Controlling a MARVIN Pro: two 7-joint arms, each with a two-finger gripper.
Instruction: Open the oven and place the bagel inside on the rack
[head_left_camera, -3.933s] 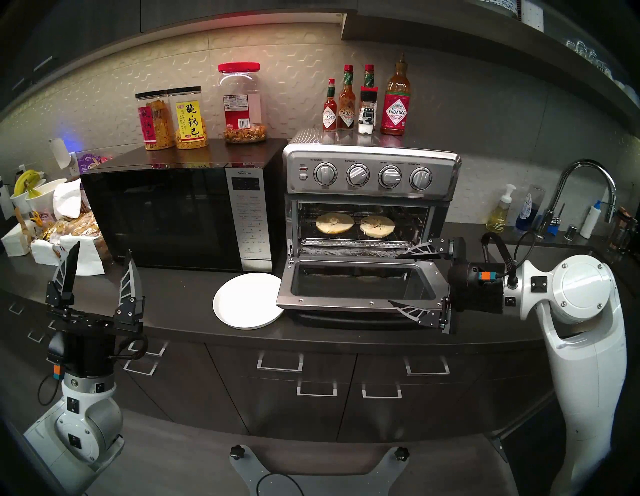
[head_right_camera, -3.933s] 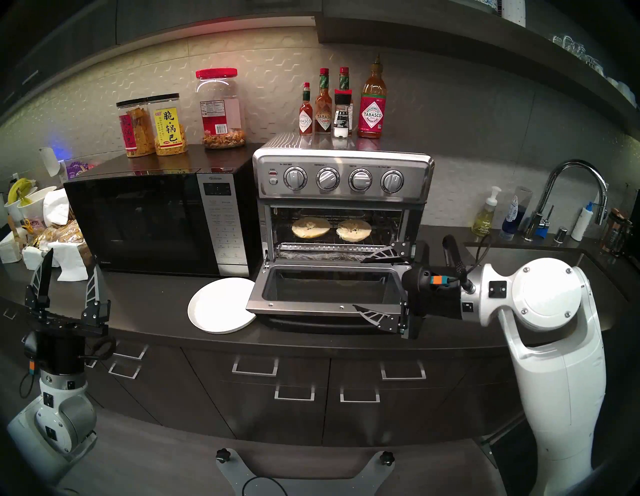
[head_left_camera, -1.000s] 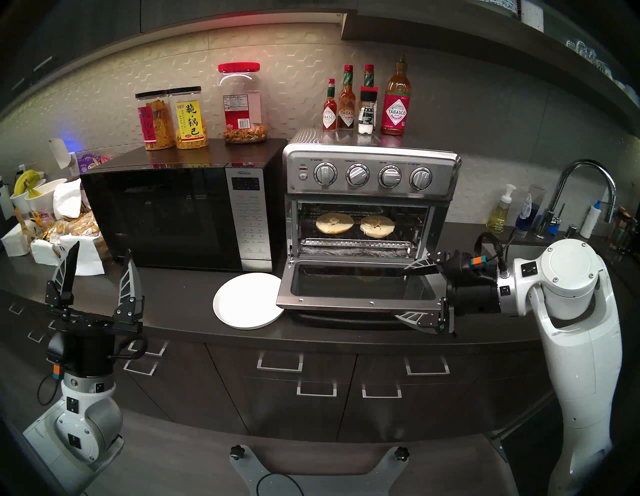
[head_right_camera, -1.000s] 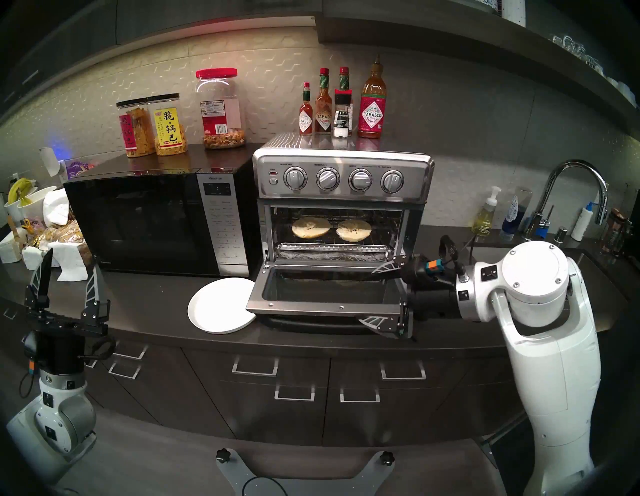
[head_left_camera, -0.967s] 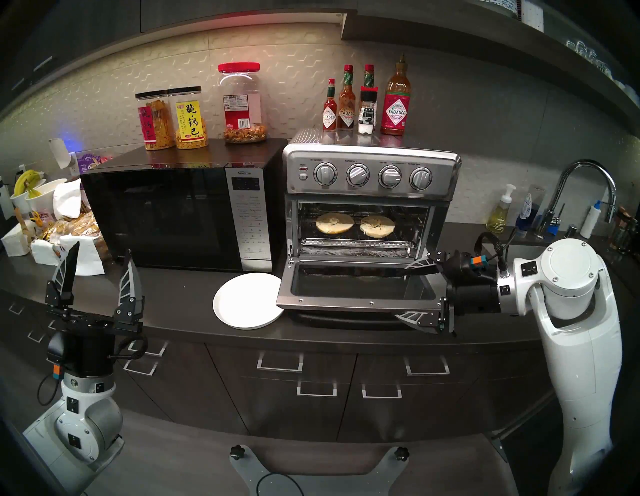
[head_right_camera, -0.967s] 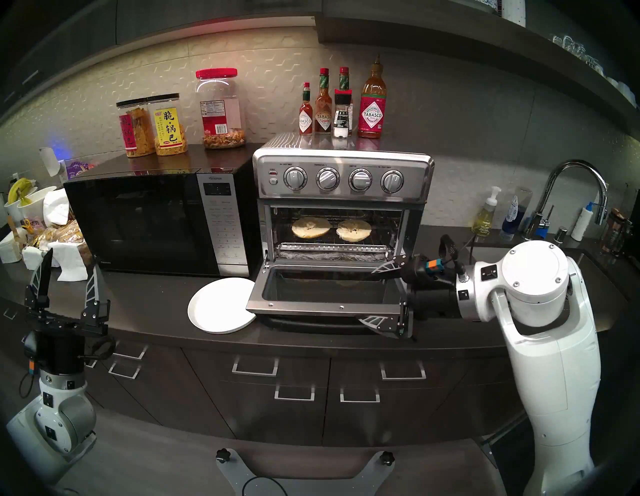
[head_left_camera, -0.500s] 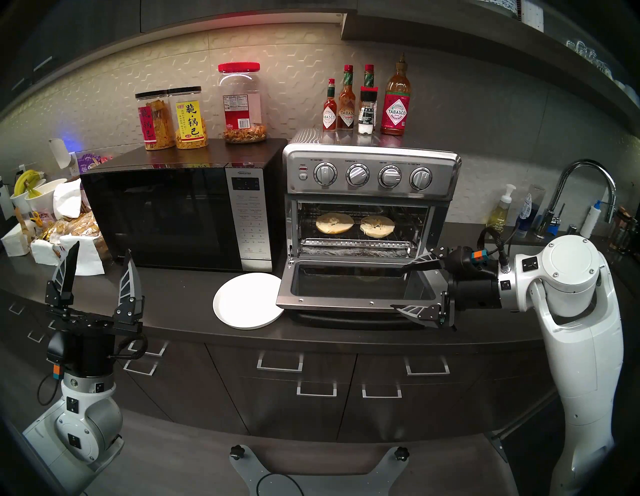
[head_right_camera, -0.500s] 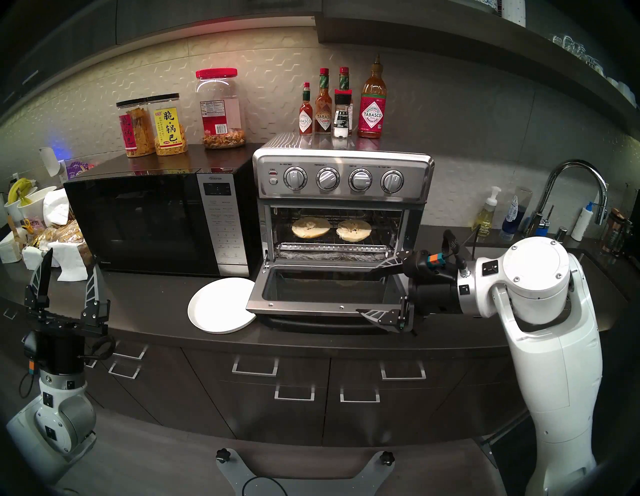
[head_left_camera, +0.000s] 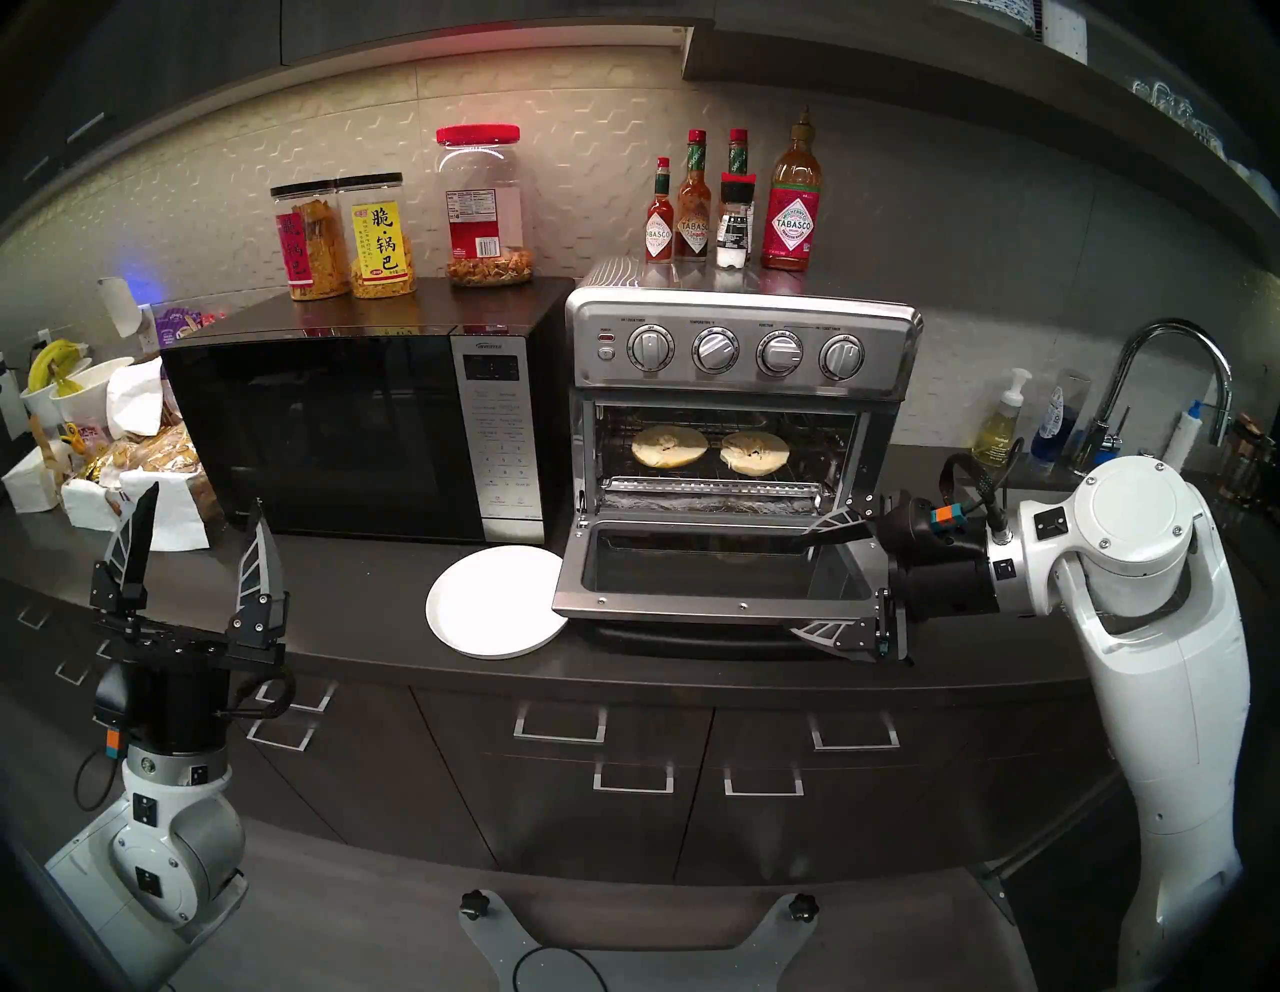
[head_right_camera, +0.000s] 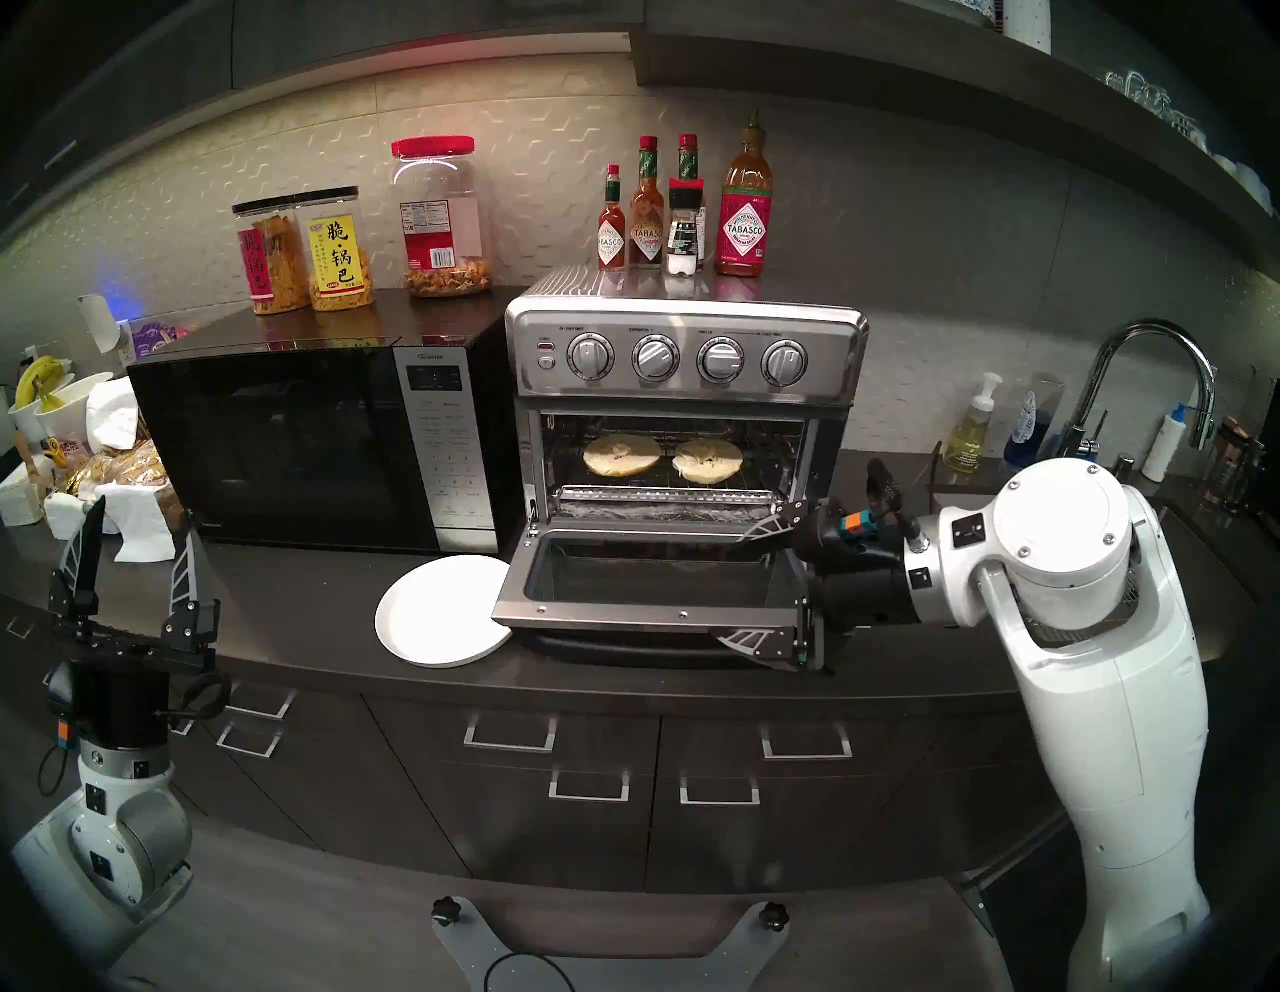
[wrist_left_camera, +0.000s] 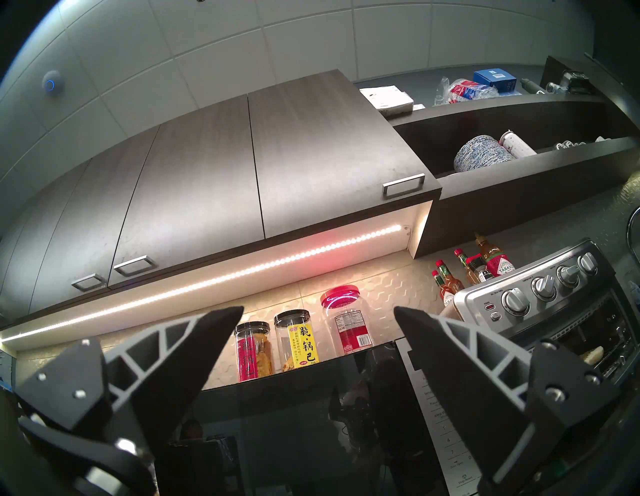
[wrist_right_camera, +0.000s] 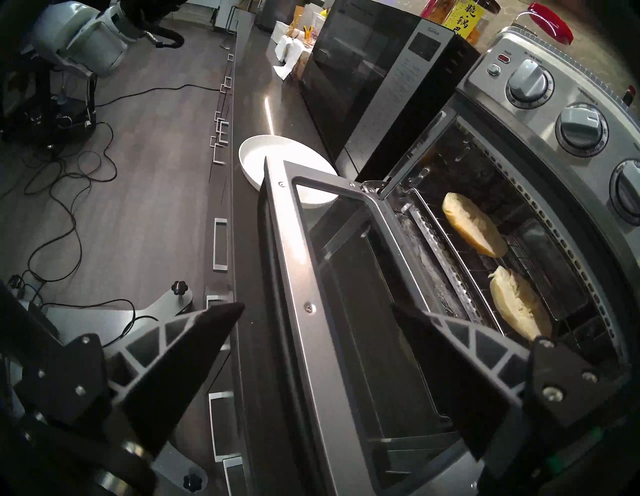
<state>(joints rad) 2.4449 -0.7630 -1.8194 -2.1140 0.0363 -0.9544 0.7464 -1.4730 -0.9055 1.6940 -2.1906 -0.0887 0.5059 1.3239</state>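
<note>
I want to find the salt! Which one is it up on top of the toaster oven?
Find the shiny steel toaster oven with four round knobs, right of the black microwave. A row of bottles stands on its roof. The salt grinder is third from the left: clear, white at the bottom, with a black label and red collar, while its neighbours are all red or orange Tabasco sauce bottles.

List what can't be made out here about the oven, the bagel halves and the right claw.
- Oven door handle: under the lowered door in both head views, cut off in the right wrist view.
- Bagel crusts: only a golden-brown edge shows beside the pale cut faces on the rack.
- Right claw, open: contact with the door unclear; its near finger overlaps the door's front corner.
- Knob lettering: too small.
</note>
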